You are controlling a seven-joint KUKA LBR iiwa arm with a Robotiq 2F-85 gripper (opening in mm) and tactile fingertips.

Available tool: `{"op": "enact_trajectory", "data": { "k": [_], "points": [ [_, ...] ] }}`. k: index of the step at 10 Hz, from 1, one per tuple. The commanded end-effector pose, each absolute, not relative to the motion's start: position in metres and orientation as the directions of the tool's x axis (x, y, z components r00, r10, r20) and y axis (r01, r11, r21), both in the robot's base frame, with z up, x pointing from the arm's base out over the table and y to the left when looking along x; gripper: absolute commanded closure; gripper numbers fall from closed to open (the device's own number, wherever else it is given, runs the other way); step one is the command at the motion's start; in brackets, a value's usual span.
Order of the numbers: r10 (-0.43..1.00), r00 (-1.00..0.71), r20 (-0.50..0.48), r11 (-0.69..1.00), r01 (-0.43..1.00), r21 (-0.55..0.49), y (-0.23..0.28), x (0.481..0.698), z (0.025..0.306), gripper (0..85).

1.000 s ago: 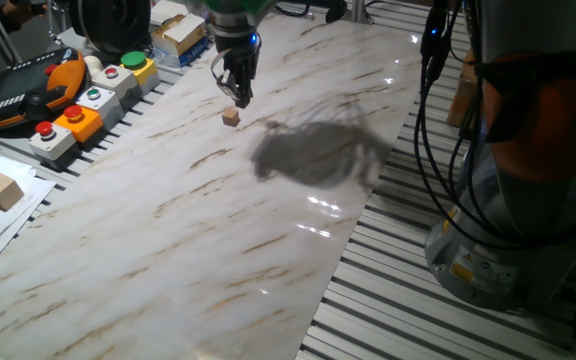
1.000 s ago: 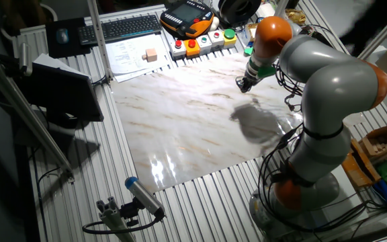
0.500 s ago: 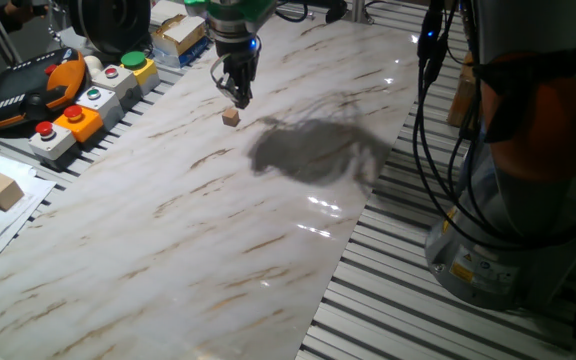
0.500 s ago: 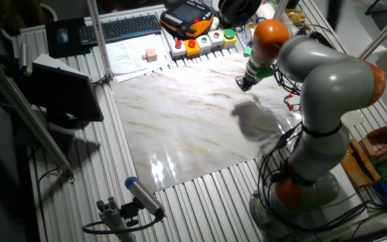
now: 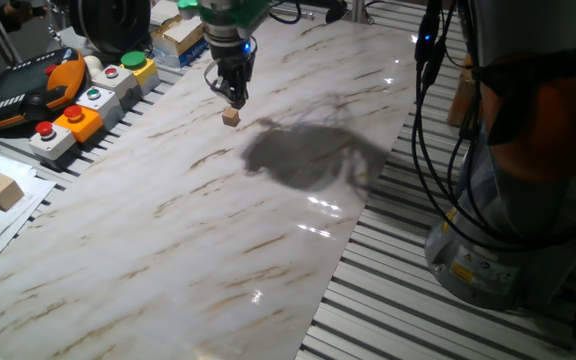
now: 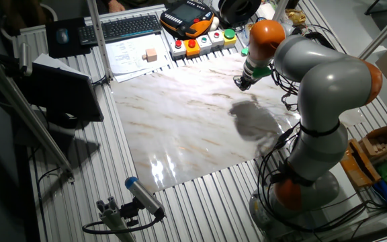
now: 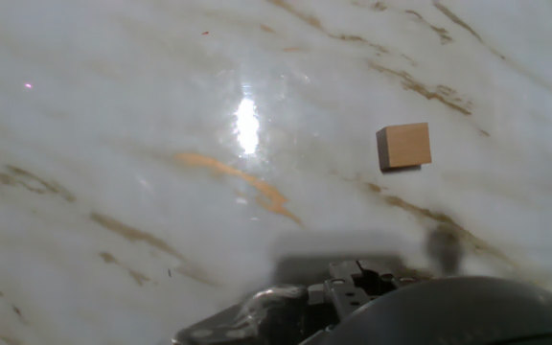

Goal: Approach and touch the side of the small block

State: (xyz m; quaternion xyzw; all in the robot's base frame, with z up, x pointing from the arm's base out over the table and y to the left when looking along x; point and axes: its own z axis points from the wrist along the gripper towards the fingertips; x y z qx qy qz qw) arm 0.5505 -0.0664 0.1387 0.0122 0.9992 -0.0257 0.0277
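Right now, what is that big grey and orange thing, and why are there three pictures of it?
It is a robot arm. At its tip is a pincer with two fingers for grabbing or poking things. Two pictures come from cameras standing at different sides of the marble table. The third comes from a camera riding on the robot's hand, looking down along the fingers.

On the table sits a tiny brown wooden cube. The hand camera sees it too, lying alone with marble all around it. The pincer hangs well above the table, off to one side of the cube, and holds nothing. Its fingers are shut.

Beside the table are boxes with red and green push buttons, and a bigger pale wooden block resting on some papers.
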Motion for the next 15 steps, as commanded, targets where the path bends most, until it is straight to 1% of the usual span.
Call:
{"op": "enact_trajectory", "data": {
  "k": [1,3,5,10,12,15],
  "points": [
    [0.027,-0.998,-0.053,0.998,0.03,-0.058,-0.068,0.553,0.138,84.3],
    [0.06,-0.997,-0.038,0.998,0.061,-0.013,-0.075,0.558,0.13,84.3],
    [0.062,-0.997,-0.045,0.998,0.062,-0.002,-0.082,0.558,0.118,84.3],
    [0.038,-0.998,-0.04,0.999,0.038,0.002,-0.09,0.557,0.12,84.3],
    [-0.003,-0.998,-0.059,1.0,-0.002,-0.021,-0.09,0.557,0.12,84.3],
    [0.026,-0.999,-0.035,0.999,0.027,-0.037,-0.09,0.557,0.12,84.3]
  ]
}}
